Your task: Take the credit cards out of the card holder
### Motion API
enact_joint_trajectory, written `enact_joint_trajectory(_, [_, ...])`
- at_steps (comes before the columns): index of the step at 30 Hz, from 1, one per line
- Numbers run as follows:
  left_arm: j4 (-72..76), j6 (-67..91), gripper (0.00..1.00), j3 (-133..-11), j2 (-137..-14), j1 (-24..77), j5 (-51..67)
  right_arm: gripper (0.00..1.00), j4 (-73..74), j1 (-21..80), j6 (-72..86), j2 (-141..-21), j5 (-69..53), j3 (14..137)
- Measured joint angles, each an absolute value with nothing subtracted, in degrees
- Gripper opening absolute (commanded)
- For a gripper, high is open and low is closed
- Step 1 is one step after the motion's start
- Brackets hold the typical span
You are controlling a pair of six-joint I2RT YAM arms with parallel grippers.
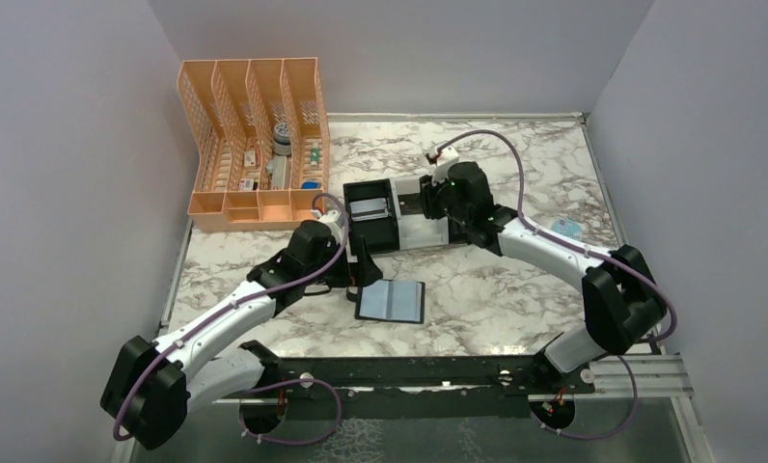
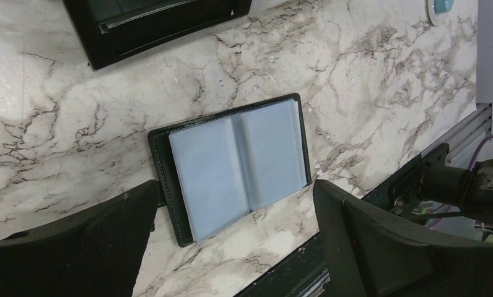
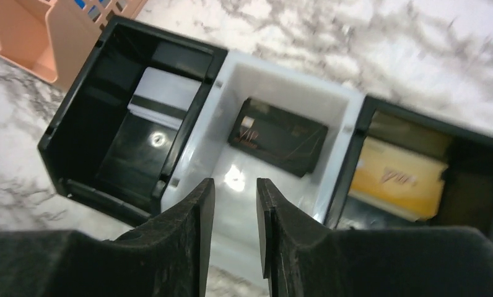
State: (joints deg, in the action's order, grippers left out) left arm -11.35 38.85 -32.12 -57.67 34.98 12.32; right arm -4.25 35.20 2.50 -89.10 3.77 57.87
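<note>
Right pincer point(image 3: 235, 185): fingers parted only a little, nothing between them; it hangs over the white tray point(image 3: 281, 86), above the dark card point(image 3: 277, 137) lying flat on the tray floor.
Left pincer point(image 2: 236, 192): spread wide and holding nothing; it is low over the wallet point(image 2: 235, 167), with one finger showing on each side of it.
Wallet: open flat on the table point(image 2: 368, 74) in front of the trays and apart from them, pale sleeves facing up.
Cards out: three, one to a tray. A pale card point(image 3: 166, 93) lies in the black tray by the rack point(image 3: 83, 133), the dark card in the white tray, and a yellow card point(image 3: 397, 176) in the other black tray point(image 3: 479, 185).
Done: most of the job, judging by the three cards in the trays.
Left: perhaps nothing. The two sleeves in sight look empty, but I cannot tell whether further sleeves lie beneath them.
Right wrist view only: all three cards together; from above, the right arm covers much of the white tray and the other black tray.
Left wrist view only: the wallet's sleeves close enough to judge.
Top view only: both arms at once, and the whole orange rack point(image 1: 255, 145) to the left of the trays.
</note>
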Motion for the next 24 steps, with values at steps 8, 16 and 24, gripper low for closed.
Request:
enact_joint_trajectory(8, [-10.9,38.3,0.95,-32.1,-59.8,35.0,13.0,0.49,1.6,35.2,22.3,-87.5,-3.9,51.0])
enact_joint_trajectory(16, [-10.8,37.3,0.94,-32.0,-61.9,35.0,14.0,0.92,-1.8,35.6,33.2,-74.0,-10.8,38.8])
enact_joint_trajectory(24, [-10.8,36.2,0.94,-32.0,-62.3,35.0,14.1,0.95,-6.7,35.5,42.0,-68.4,-16.4,31.9])
